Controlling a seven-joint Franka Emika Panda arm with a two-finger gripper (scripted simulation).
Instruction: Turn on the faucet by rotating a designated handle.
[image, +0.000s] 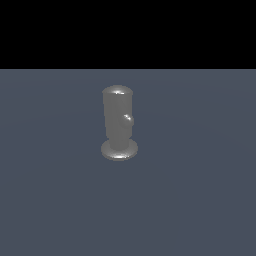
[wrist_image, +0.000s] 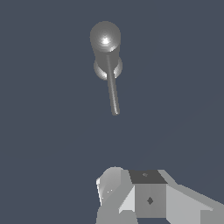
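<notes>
Nearest the wrist camera, part of the pincer (wrist_image: 131, 197) shows as pale blocky housing; whether it is spread or pressed together cannot be told, and it holds nothing. Well apart from it, ahead, the faucet (wrist_image: 105, 41) stands upright on the desk (wrist_image: 43, 131), long axis vertical, domed top over a flared disc base. Its handle (wrist_image: 113, 89) juts sideways from the cylinder, pointing back toward the pincer; end-on in the exterior view it reads as a small knob (image: 128, 118).

pale grey blocky fingers (wrist_image: 114, 183), dark panel
</notes>
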